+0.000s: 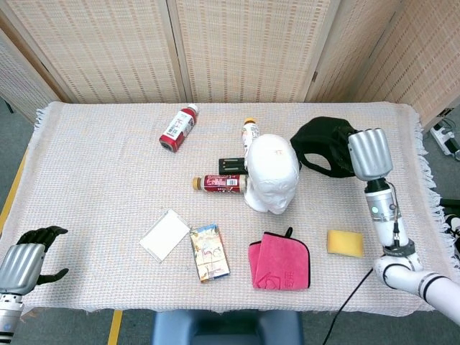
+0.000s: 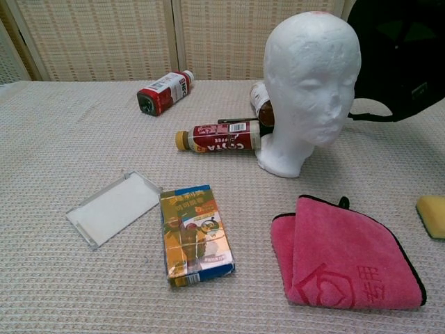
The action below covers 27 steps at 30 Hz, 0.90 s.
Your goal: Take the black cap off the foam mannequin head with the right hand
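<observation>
The white foam mannequin head (image 1: 272, 172) (image 2: 309, 87) stands bare at the table's middle. The black cap (image 1: 324, 147) (image 2: 403, 59) hangs in the air to its right, clear of the foam, held by my right hand (image 1: 369, 153). Only the back of that hand shows in the head view; the chest view shows the cap but not the hand. My left hand (image 1: 27, 259) hovers over the table's near left corner, holding nothing, fingers apart and slightly curled.
Behind and left of the mannequin lie a brown bottle (image 1: 218, 182), another bottle (image 1: 249, 133) and a small black item (image 1: 231, 166). A red bottle (image 1: 178, 128) lies farther back. In front lie a pink cloth (image 1: 279, 260), a yellow sponge (image 1: 345, 243), a snack box (image 1: 209, 251) and a clear lid (image 1: 165, 234).
</observation>
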Each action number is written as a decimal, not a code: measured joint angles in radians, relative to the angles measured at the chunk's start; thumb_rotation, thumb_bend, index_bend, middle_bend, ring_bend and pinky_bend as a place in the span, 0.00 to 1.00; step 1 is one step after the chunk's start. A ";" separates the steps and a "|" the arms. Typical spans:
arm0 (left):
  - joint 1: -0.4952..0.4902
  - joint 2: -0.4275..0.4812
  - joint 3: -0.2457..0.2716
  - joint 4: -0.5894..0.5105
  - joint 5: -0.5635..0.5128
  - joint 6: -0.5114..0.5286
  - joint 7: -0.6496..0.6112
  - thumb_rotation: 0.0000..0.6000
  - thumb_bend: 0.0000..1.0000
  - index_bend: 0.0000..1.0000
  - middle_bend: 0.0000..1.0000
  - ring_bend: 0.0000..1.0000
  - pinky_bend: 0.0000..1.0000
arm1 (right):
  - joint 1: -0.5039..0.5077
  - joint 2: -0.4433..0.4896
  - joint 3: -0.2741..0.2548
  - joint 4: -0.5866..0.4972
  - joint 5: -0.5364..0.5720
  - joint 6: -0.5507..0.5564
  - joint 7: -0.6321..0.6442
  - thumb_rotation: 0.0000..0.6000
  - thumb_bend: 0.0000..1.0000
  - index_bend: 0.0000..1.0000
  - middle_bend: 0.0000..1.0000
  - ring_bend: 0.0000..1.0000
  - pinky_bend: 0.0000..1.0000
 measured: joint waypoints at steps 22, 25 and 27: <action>-0.001 0.009 0.011 -0.023 0.001 -0.007 0.018 1.00 0.06 0.28 0.28 0.25 0.25 | -0.125 -0.035 -0.198 0.008 -0.032 -0.061 0.118 1.00 0.60 0.91 0.77 0.99 1.00; 0.000 0.009 0.011 -0.021 0.000 -0.007 0.016 1.00 0.06 0.28 0.28 0.25 0.25 | -0.128 -0.056 -0.214 0.019 -0.033 -0.076 0.112 1.00 0.55 0.85 0.76 0.94 1.00; 0.000 0.009 0.012 -0.021 0.000 -0.007 0.016 1.00 0.06 0.28 0.28 0.25 0.25 | -0.129 -0.059 -0.216 0.021 -0.034 -0.078 0.111 1.00 0.44 0.68 0.69 0.81 1.00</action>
